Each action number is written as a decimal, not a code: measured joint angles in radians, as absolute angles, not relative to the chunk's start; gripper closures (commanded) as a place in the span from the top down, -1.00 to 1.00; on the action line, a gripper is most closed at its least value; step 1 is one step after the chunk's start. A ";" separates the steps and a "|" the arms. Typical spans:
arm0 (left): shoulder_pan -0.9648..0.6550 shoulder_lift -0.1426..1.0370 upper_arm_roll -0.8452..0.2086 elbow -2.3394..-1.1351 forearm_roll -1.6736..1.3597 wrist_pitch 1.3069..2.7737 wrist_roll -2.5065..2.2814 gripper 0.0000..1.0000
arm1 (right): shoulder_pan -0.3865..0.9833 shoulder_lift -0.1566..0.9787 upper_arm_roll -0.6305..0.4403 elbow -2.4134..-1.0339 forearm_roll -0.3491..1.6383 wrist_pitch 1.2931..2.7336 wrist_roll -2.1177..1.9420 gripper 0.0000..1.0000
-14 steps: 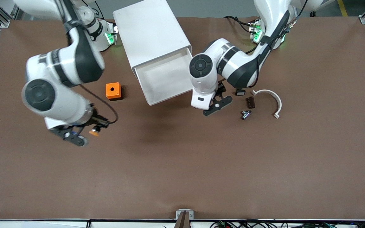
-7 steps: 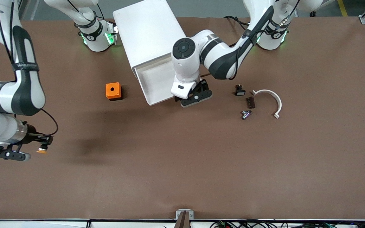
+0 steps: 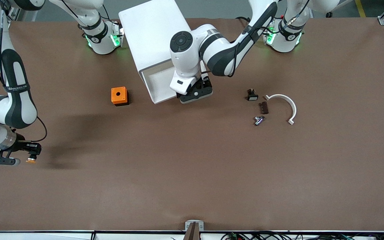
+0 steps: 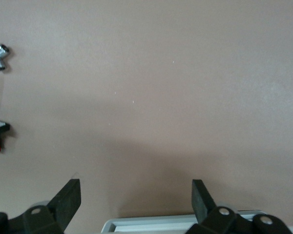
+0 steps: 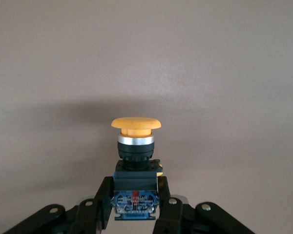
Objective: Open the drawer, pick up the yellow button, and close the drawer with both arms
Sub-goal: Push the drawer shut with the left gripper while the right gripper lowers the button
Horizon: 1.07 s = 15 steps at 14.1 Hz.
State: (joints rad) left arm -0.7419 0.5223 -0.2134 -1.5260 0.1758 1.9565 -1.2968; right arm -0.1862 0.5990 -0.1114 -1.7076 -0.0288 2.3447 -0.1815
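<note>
The white cabinet [image 3: 155, 33] stands at the robots' side of the table. Its top drawer [image 3: 158, 85] is partly out and looks empty. My left gripper [image 3: 195, 95] is open at the drawer's front edge. In the left wrist view the left gripper [image 4: 135, 195] has its fingers [image 4: 68, 200] spread wide, with the drawer's front rim [image 4: 180, 224] just below them. My right gripper [image 3: 28, 150] is shut on the button [image 3: 31, 161] low over the table at the right arm's end. In the right wrist view the button [image 5: 136, 124] has its orange cap pointing outward, and the right gripper [image 5: 136, 195] clamps its black body.
An orange cube with a round hole [image 3: 119, 95] lies beside the drawer toward the right arm's end. Toward the left arm's end lie a small black part with a white face [image 3: 252, 95], a brown piece [image 3: 263, 107], a metal part [image 3: 258, 120] and a white curved strip [image 3: 283, 103].
My left gripper has swung to the drawer's front edge and the drawer has slid partly back into the cabinet. My right gripper carried the button out toward the right arm's end.
</note>
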 measured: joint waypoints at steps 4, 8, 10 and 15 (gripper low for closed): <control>-0.748 0.524 -0.257 -1.529 0.121 1.950 -1.432 1.00 | -0.193 0.654 -0.110 -1.708 -0.029 2.386 -0.195 -0.10; -0.761 0.527 -0.269 -1.536 0.001 1.943 -1.458 1.00 | -0.192 0.659 -0.100 -1.702 -0.029 2.386 -0.205 1.00; -0.774 0.527 -0.269 -1.537 -0.014 1.934 -1.478 1.00 | -0.190 0.656 -0.096 -1.692 -0.029 2.384 -0.206 1.00; -0.777 0.531 -0.269 -1.540 -0.114 1.927 -1.499 1.00 | -0.160 0.556 -0.088 -1.654 -0.029 2.201 -0.209 1.00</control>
State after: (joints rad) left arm -0.7774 0.5310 -0.2687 -1.5402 -0.1141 1.9272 -1.4995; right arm -0.1601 0.5556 -0.0883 -1.6537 -0.0295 2.2009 -0.2087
